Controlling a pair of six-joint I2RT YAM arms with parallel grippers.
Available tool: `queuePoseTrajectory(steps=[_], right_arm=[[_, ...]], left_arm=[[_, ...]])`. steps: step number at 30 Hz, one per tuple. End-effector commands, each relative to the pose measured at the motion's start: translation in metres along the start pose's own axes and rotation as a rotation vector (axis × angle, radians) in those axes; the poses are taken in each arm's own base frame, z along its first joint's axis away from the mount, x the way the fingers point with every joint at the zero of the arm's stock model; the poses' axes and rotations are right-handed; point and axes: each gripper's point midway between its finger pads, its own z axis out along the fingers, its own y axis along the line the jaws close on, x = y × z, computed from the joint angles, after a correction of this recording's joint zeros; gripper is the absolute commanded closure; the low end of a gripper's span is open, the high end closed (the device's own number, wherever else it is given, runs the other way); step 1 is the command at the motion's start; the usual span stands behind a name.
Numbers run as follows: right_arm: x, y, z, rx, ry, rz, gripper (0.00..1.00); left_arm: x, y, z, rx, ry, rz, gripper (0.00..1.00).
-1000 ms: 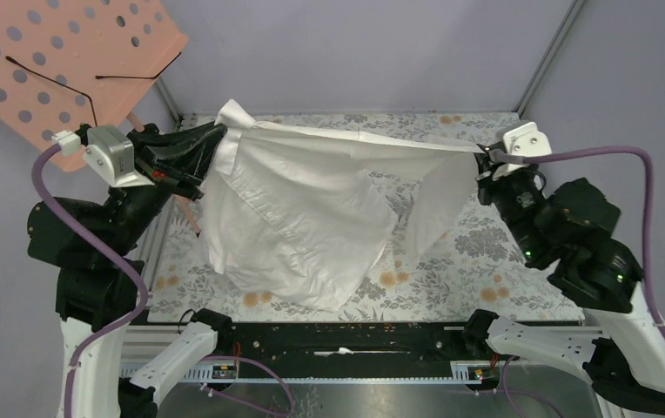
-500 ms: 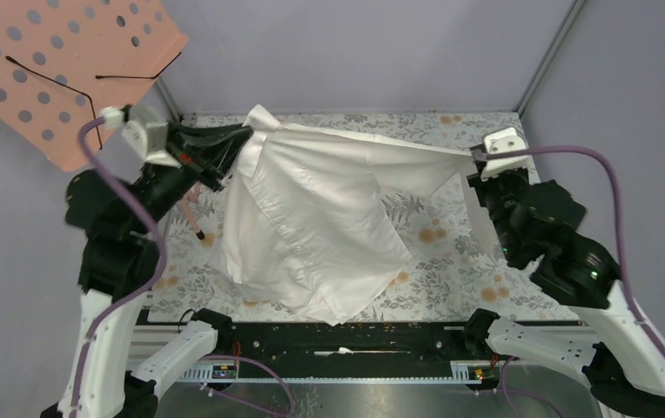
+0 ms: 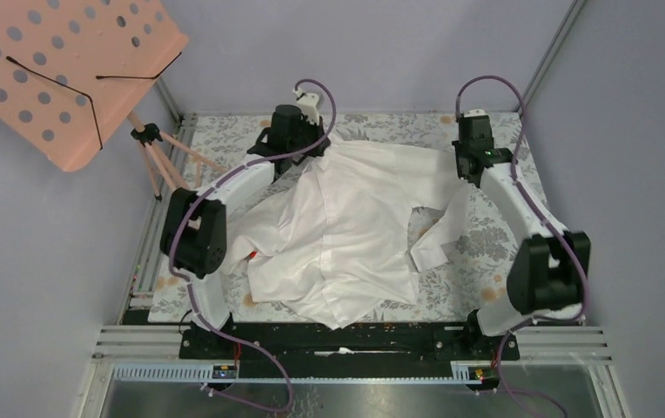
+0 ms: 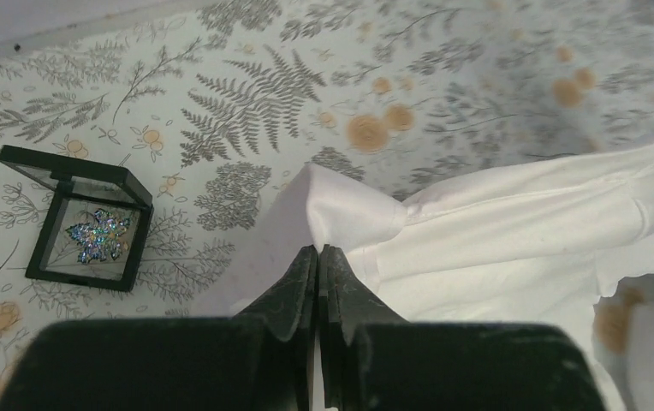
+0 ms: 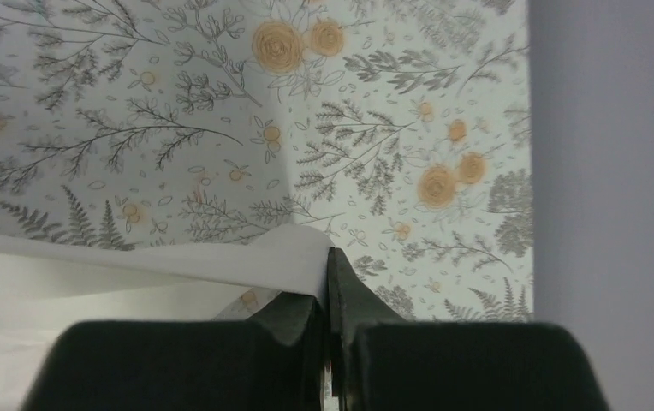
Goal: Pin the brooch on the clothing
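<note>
left pincer [image 4: 318, 257]: closed tight on a folded corner of the clothing [image 3: 346, 226], at the far left of the table [image 3: 486, 244]
right pincer [image 5: 325, 272]: closed on a thin edge of the same cloth, at the far right of the table, close to the right-hand wall
clothing: white, creased, spread over the middle of the table; its far edge runs between the two pincers, its hem reaches the near edge, one sleeve lies folded to the right
brooch [image 4: 98, 234]: glittering blue-grey flower shape, lying inside the black case [image 4: 74, 281]
black case: square, flat on the table, left of the left pincer in the left wrist view, near the gripped corner but apart from the cloth
table: covered in a floral print
pink panel [image 3: 50, 70]: perforated, on a tripod beyond the table's far left corner
</note>
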Motion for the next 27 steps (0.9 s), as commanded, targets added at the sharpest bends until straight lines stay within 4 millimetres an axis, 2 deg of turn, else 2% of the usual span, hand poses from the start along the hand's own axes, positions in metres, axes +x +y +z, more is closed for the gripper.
queuePoseTrajectory(steps=[1,2,3,4,5,6,7,8,9,10,13,14,19,20,21,22,23,27], right_arm=[[-0.03,-0.009,0.046,0.025,0.049,0.124,1.0],[-0.03,-0.01,0.058,0.036,0.083,0.128,1.0],[-0.037,-0.012,0.066,0.044,0.094,0.135,1.0],[-0.034,-0.011,0.08,0.048,0.133,0.128,1.0],[-0.038,-0.012,0.087,0.053,0.147,0.127,0.91],[-0.046,-0.015,0.09,0.056,0.143,0.132,0.74],[-0.046,-0.016,0.092,0.05,0.156,0.126,0.55],[-0.048,-0.015,0.092,0.04,0.164,0.12,0.39],[-0.046,-0.015,0.089,0.031,0.179,0.112,0.3],[-0.045,-0.013,0.083,0.011,0.186,0.11,0.23],[-0.033,-0.003,0.058,-0.067,0.222,0.134,0.04],[-0.025,0.001,0.049,-0.092,0.247,0.151,0.01],[0.04,0.026,-0.004,-0.197,0.394,0.25,0.0],[0.054,0.031,-0.009,-0.201,0.424,0.258,0.0],[0.071,0.035,-0.018,-0.209,0.448,0.266,0.0],[0.077,0.04,-0.023,-0.217,0.459,0.279,0.0],[0.089,0.046,-0.031,-0.229,0.477,0.288,0.02],[0.119,0.084,-0.05,-0.297,0.513,0.264,0.07]], left_arm=[[-0.058,0.032,0.033,-0.183,-0.163,0.072,1.0],[-0.056,0.037,0.041,-0.211,-0.162,0.064,0.99],[-0.05,0.04,0.05,-0.227,-0.152,0.055,0.92],[-0.049,0.04,0.054,-0.226,-0.15,0.046,0.83],[-0.049,0.038,0.057,-0.217,-0.15,0.037,0.68],[-0.046,0.035,0.06,-0.197,-0.143,0.029,0.5],[-0.046,0.031,0.06,-0.185,-0.141,0.027,0.36],[-0.045,0.023,0.06,-0.156,-0.135,0.029,0.25],[-0.045,0.017,0.058,-0.14,-0.128,0.036,0.17],[-0.045,0.01,0.056,-0.124,-0.125,0.042,0.13],[-0.047,-0.016,0.042,-0.064,-0.113,0.047,0.07],[-0.047,-0.025,0.035,-0.041,-0.109,0.04,0.06],[-0.025,-0.07,-0.013,0.071,-0.067,-0.037,0.05],[-0.014,-0.074,-0.022,0.077,-0.054,-0.058,0.05],[0.008,-0.075,-0.028,0.084,-0.016,-0.085,0.05],[0.008,-0.081,-0.036,0.101,-0.026,-0.109,0.05],[0.029,-0.082,-0.042,0.113,0.012,-0.139,0.05],[0.074,-0.085,-0.064,0.118,0.096,-0.239,0.05]])
